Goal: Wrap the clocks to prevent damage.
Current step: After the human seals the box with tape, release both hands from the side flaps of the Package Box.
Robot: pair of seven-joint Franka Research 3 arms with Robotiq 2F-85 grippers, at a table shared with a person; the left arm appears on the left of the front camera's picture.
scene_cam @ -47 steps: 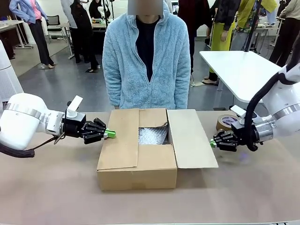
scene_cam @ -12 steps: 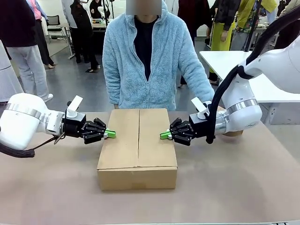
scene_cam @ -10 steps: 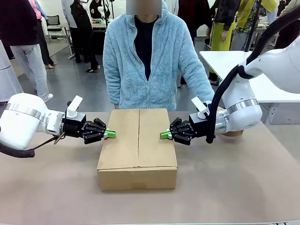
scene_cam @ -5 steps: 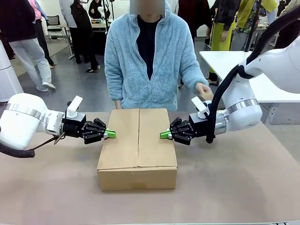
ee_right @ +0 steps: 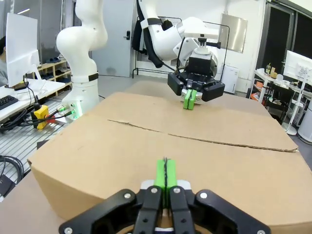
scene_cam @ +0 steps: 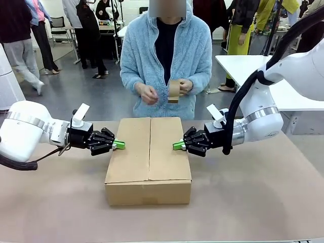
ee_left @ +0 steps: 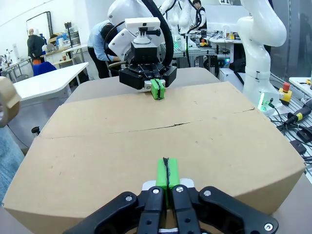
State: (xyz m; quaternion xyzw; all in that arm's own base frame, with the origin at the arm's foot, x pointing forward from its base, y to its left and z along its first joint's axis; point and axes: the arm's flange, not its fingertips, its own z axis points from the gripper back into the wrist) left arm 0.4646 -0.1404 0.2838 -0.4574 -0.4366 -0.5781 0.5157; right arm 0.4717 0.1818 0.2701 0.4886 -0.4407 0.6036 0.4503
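My left gripper (scene_cam: 119,145) and right gripper (scene_cam: 177,146), both pinched together, press the cardboard box (scene_cam: 149,159) flaps flat; I should hold steady while the person's tape roll (scene_cam: 173,91) arrives.

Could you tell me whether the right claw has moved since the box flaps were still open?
Yes. The right claw has come in from beyond the cardboard box's right side to its right top flap.

Beyond my claws, the tan-brown counter (scene_cam: 263,202) gives way to a grey polished floor (scene_cam: 81,91). Off past my right claw stands a white rectangular side table (scene_cam: 258,76). Farther back, people stand among desks under bright, even light.
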